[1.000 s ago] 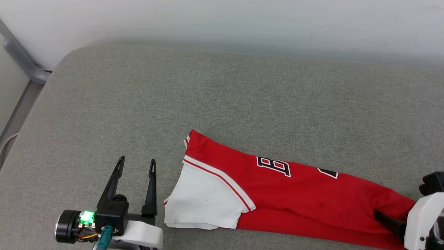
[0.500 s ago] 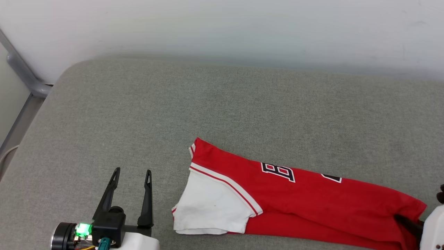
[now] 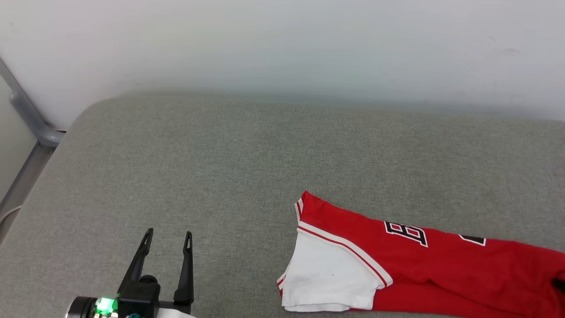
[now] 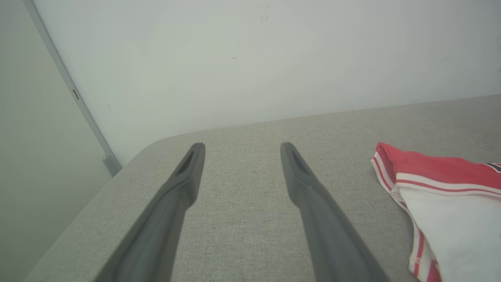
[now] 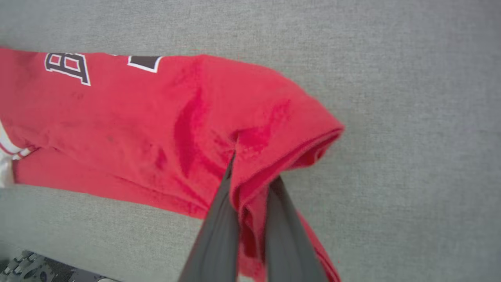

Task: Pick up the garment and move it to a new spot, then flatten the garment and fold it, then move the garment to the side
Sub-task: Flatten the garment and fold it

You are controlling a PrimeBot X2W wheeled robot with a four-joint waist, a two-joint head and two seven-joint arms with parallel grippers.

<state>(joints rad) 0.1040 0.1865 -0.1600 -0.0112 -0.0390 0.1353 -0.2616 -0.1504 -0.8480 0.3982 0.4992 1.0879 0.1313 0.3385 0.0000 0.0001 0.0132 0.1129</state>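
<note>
grey cushion (image 3: 220, 154) | garment (image 3: 441, 269) cropped right | right gripper (image 5: 253, 168) clamped, tips buried

Grey fabric pad (image 3: 198, 154), rounded corner — plain white wall (image 3: 282, 44) behind, grey metal rail (image 3: 27, 115) at left.

On the cushion (image 3: 220, 168), garment (image 3: 441, 269) at right, left gripper (image 3: 169, 232) well apart to its left, wall (image 3: 282, 44) behind

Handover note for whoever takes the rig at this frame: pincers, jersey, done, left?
Left pincer: open, empty, over the grey pad, apart from the jersey and its white sleeve.
Right pincer: shut on the jersey's red end.
Jersey: lying in a long lengthwise-folded strip, lettering up.
Done: seemingly the fold.
Left: probably shift it aside, release.
</note>
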